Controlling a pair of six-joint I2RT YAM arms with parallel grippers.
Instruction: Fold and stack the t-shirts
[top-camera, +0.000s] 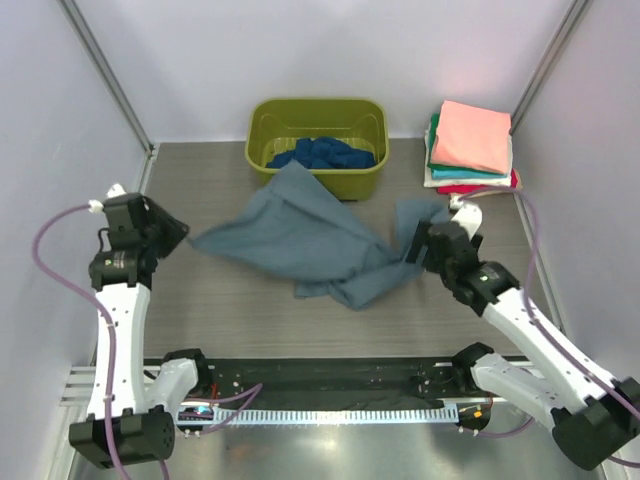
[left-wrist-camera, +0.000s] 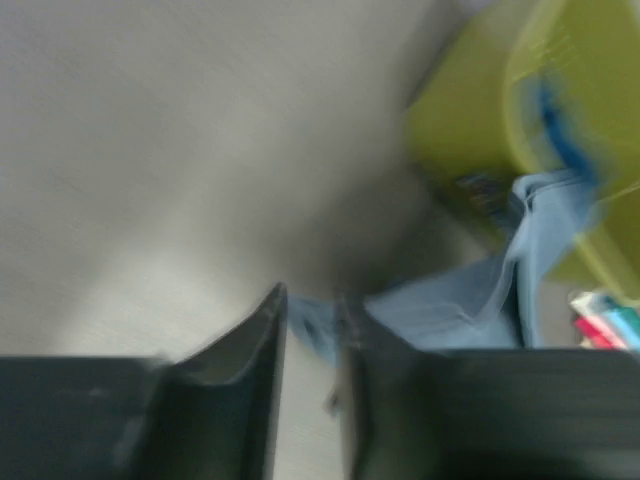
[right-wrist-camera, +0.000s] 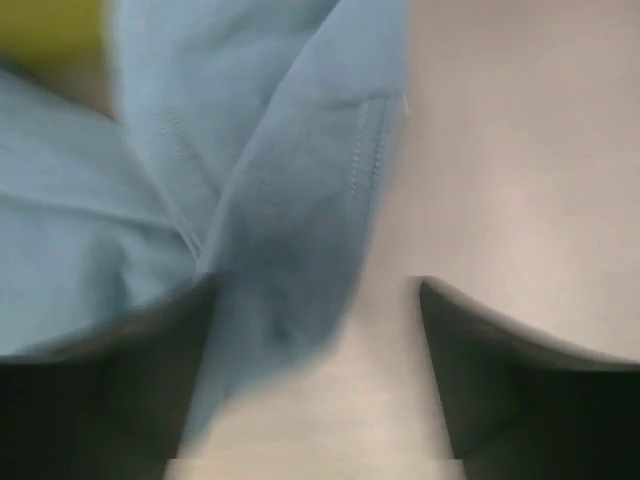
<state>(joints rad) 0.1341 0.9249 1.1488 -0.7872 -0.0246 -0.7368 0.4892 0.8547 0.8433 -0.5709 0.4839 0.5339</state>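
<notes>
A dusty grey-blue t-shirt (top-camera: 300, 240) is spread in the air above the middle of the table, with one part overlapping the tub's front rim in the top view. My left gripper (top-camera: 182, 236) is at its left corner. In the blurred left wrist view its jaws (left-wrist-camera: 315, 305) stand a narrow gap apart, with the cloth's tip (left-wrist-camera: 450, 300) just at the fingertips. My right gripper (top-camera: 415, 245) is at the shirt's right end, open wide (right-wrist-camera: 315, 290), with cloth (right-wrist-camera: 250, 150) lying against its left finger. A dark navy shirt (top-camera: 325, 153) lies in the tub. The salmon pink shirt (top-camera: 472, 135) tops a folded stack over teal (top-camera: 432, 135), white (top-camera: 440, 180) and red (top-camera: 480, 187).
The olive-green tub (top-camera: 370, 185) stands at the back centre and also shows in the left wrist view (left-wrist-camera: 470, 120). The folded stack sits in the back right corner by the wall. A black rail (top-camera: 330, 375) runs along the near edge between the arm bases.
</notes>
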